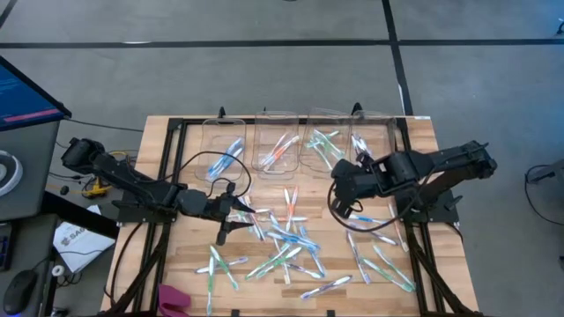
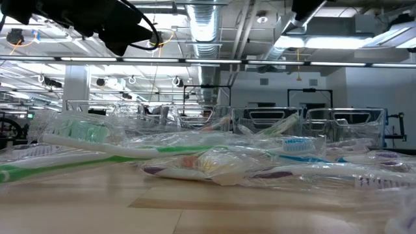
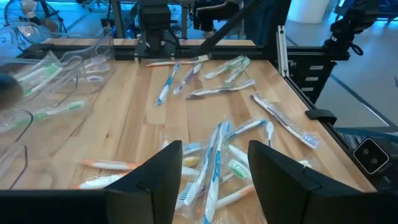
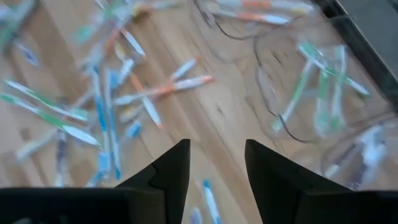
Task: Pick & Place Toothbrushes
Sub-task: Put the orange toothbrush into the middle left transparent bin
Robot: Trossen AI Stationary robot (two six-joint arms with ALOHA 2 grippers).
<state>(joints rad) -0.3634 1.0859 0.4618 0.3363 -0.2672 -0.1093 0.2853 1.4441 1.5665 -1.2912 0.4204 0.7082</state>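
Observation:
Many slim toothbrushes [image 1: 286, 242] in clear wrappers lie scattered flat on the wooden table, also in the low view [image 2: 195, 156]. My left gripper [image 1: 234, 215] hovers open over the left side of the heap. In its wrist view its fingers [image 3: 214, 180] stand above a cluster of blue and green brushes [image 3: 214, 155] without touching them. My right gripper [image 1: 340, 188] is open and empty above the table near the far bins. Its wrist view [image 4: 216, 168] looks down on a blue brush, with an orange brush [image 4: 165, 90] beyond it.
Several clear plastic bins stand along the far edge: one with blue brushes [image 1: 227, 151], one with orange [image 1: 278, 148], one with green [image 1: 324, 143], and one at the right [image 1: 370, 139]. A black frame [image 1: 167, 176] borders the table. A pink item [image 1: 173, 299] lies at the near left corner.

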